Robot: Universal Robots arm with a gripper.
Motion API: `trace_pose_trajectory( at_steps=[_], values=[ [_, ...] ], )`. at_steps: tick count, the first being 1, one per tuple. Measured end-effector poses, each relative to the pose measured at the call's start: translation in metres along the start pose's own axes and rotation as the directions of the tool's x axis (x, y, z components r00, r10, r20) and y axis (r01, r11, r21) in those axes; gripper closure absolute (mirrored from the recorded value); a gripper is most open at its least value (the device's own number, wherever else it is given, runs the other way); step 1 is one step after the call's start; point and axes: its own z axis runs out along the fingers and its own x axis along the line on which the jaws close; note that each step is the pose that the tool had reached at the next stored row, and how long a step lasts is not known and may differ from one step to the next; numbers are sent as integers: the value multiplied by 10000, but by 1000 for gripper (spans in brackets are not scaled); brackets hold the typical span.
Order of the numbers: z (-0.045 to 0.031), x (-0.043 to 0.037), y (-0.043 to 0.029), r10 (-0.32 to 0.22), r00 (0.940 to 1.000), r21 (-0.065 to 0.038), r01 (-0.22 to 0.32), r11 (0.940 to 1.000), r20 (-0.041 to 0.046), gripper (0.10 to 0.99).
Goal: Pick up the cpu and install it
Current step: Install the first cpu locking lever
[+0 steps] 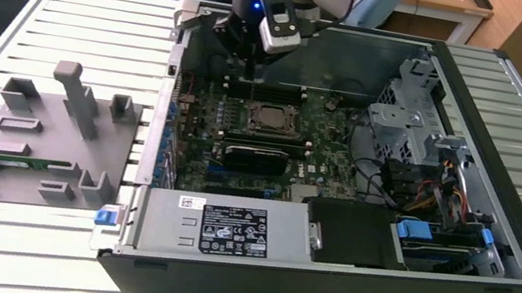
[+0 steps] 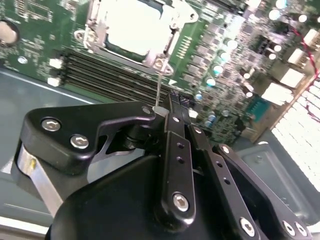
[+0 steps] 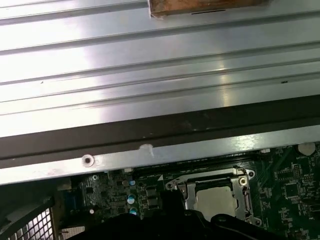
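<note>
Second wrist view puts the gripper point(image 2: 167, 107), fingers closed on nothing, just above the socketed cpu point(image 2: 132, 25); the socket's locking lever is still up.

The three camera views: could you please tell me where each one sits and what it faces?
Exterior view: off the arm, above the table, looking down into the open computer case; arm and hand show.
Second wrist view: behind the hand, facing the cpu.
First wrist view: on the arm, facing the case wall.
Both wrist views share the cpu.
</note>
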Motion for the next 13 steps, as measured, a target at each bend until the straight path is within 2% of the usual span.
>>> trace_pose_trajectory(
  at_steps=[3, 6, 10, 11, 13],
  values=[
    [5, -61, 9, -1, 10000, 1, 1, 10000, -1, 980],
    [9, -67, 9, 0, 10000, -39, 0, 10000, -7, 980],
    [15, -69, -2, -2, 10000, -571, -2, 9984, -81, 980],
    [18, -70, -6, -4, 10000, -637, -1, 9980, -87, 980],
    [29, -78, -8, -9, 10000, -660, 3, 9978, -84, 980]
  ],
)
